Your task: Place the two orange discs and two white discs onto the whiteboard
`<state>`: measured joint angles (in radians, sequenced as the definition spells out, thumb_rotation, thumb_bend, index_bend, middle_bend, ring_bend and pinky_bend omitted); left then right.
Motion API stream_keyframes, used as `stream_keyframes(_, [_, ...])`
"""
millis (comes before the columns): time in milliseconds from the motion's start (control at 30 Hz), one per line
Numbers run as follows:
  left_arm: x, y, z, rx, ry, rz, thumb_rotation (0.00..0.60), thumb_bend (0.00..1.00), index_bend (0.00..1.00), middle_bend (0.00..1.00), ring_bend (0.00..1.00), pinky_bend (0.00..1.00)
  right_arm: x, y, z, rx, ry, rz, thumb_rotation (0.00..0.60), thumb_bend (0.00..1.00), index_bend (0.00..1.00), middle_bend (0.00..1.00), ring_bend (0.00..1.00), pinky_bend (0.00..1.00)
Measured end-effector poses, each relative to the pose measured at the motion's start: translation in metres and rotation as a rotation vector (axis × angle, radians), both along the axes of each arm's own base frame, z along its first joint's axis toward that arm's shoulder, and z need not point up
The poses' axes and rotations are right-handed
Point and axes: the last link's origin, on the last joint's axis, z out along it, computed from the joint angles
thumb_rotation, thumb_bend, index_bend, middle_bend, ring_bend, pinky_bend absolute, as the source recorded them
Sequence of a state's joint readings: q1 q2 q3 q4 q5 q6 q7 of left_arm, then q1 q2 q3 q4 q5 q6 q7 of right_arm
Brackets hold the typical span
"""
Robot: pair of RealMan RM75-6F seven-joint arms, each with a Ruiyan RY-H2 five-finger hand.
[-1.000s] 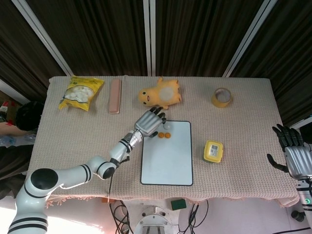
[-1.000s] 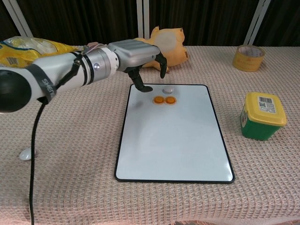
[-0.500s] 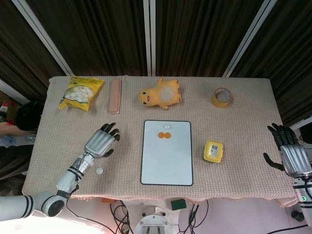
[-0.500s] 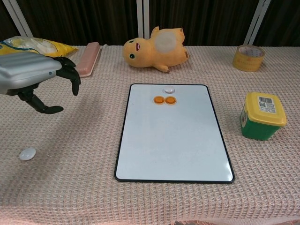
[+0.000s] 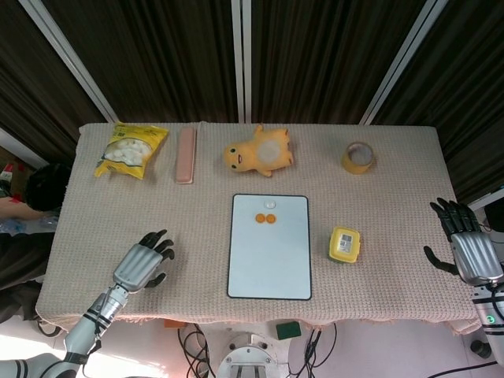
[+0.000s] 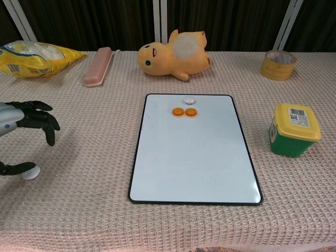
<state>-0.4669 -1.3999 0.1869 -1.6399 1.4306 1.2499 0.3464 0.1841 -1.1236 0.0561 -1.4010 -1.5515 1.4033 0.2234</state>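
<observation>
The whiteboard lies flat at the table's middle. Near its far edge sit two orange discs side by side, with one white disc just beyond them. A second white disc lies on the cloth at the front left; the head view hides it under my left hand. That hand hovers over it with fingers arched and apart, its thumb low beside the disc and holding nothing. My right hand hangs off the table's right edge with fingers spread and empty.
A yellow plush toy lies just beyond the whiteboard. A pink bar and a yellow snack bag sit at the back left, a tape roll at the back right. A yellow-lidded green tub stands right of the board.
My left hand has drawn back from the whiteboard's far edge to the front left of the table and now hovers over the loose white disc. The right hand has barely shifted.
</observation>
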Motion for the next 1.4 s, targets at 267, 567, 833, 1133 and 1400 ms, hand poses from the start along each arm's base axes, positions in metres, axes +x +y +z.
stream_keyframes(267, [-0.010, -0.012, -0.003, -0.024, 0.005, 0.025, 0.585, 0.26, 0.39, 0.22, 0.07, 0.15, 0.000, 0.002, -0.003, 0.003, -0.001, -0.004, 0.600, 0.33, 0.00, 0.00, 0.00, 0.00])
stream_keyframes(567, [-0.014, -0.014, -0.012, -0.003, 0.001, 0.030, 0.588, 0.26, 0.39, 0.22, 0.07, 0.15, 0.002, 0.002, 0.000, -0.004, 0.002, 0.001, 0.600, 0.33, 0.00, 0.00, 0.00, 0.00])
stream_keyframes(833, [-0.022, -0.011, -0.013, 0.006, 0.012, 0.062, 0.587, 0.26, 0.41, 0.22, 0.07, 0.15, 0.002, 0.002, -0.002, 0.001, 0.003, -0.004, 0.600, 0.33, 0.00, 0.00, 0.00, 0.00])
stream_keyframes(1133, [-0.024, -0.013, -0.014, -0.001, 0.010, 0.068, 0.589, 0.26, 0.41, 0.22, 0.07, 0.15, 0.002, 0.002, -0.005, 0.007, 0.005, -0.001, 0.600, 0.33, 0.00, 0.00, 0.00, 0.00])
stream_keyframes(1400, [-0.026, -0.010, -0.015, 0.003, 0.027, 0.069, 0.589, 0.26, 0.43, 0.22, 0.07, 0.15, 0.000, 0.004, -0.003, 0.003, 0.008, -0.006, 0.600, 0.34, 0.00, 0.00, 0.00, 0.00])
